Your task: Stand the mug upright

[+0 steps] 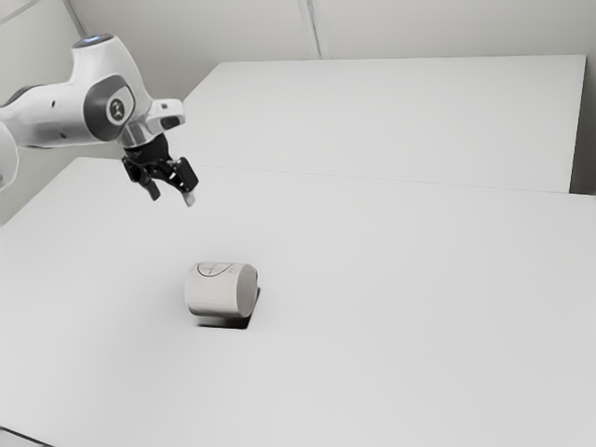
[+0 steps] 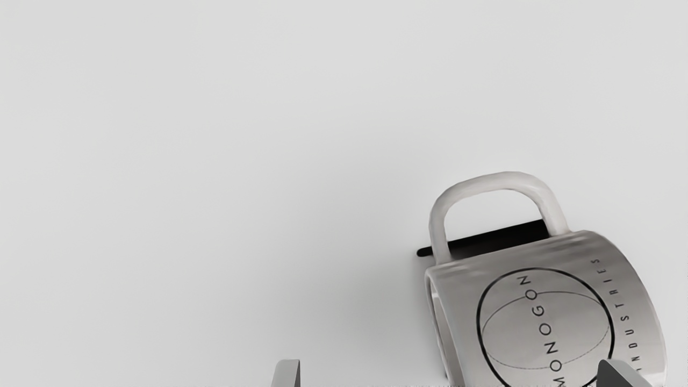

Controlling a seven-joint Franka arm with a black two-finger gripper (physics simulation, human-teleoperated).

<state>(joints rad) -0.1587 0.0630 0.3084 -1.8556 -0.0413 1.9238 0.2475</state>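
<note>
The gripper (image 1: 172,194) hangs in the air above the table at the exterior view's upper left, its fingers spread with nothing held. The white mug (image 1: 214,291) lies on its side below it, farther toward the exterior view's right, with its round base facing that way. In the wrist view the mug (image 2: 543,322) shows dark lettering and a circle on its wall, plus its looped handle. One fingertip of the open gripper (image 2: 449,373) overlaps the mug's printed side in that view; the other appears beyond its mouth, over bare table.
The white table (image 1: 400,307) extends around the mug. Behind it stands another pale surface (image 1: 391,121), with light walls beyond. A dark thin line crosses the exterior view's lower left corner.
</note>
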